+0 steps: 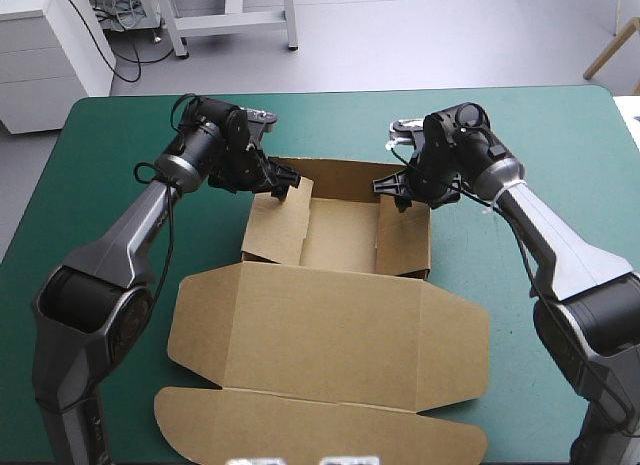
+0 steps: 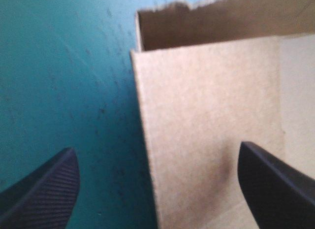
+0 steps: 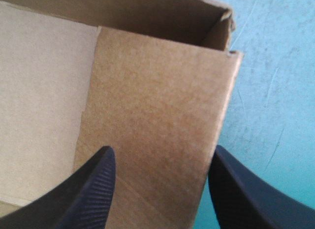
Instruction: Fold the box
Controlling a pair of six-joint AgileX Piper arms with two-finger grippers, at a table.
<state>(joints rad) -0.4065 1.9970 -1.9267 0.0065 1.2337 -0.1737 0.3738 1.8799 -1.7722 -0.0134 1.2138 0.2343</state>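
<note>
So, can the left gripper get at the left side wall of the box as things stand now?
Probably yes. The left gripper is open and straddles the left wall of the box: one finger is over the teal-green cover, the other on the inner side. Nothing lies in between.

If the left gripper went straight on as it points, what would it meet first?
Likely the side flap of the box: the left gripper stands open astride that flap's edge. How near it is remains unclear.
</note>
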